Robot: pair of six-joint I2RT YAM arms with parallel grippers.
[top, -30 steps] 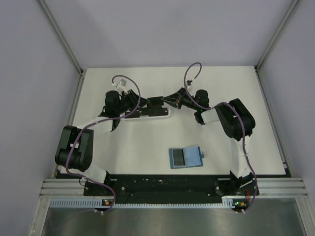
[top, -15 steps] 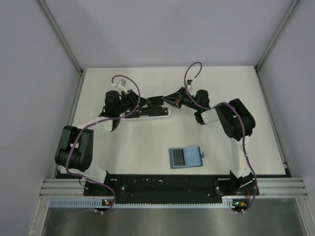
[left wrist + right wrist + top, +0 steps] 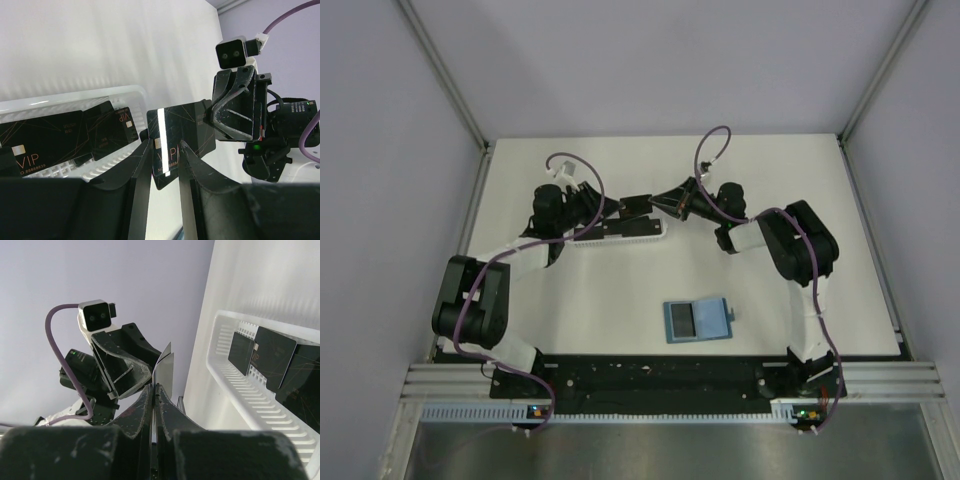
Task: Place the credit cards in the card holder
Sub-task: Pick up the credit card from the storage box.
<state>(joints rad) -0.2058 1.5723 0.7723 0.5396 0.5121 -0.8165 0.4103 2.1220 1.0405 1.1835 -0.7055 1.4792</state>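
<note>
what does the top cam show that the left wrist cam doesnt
Only the top external view: the card holder, lying on the table nearer the arm bases, apart from both grippers.
Only the left wrist view: the VIP print on a held card and on the spare cards in the white basket.
Both: the basket, and the left gripper and right gripper together at the held cards.

Two black VIP credit cards are held upright just off the white tray [image 3: 100, 95], more cards [image 3: 60, 135] are overlapped inside it, and the teal card holder [image 3: 697, 320] is laid flat well apart.
</note>
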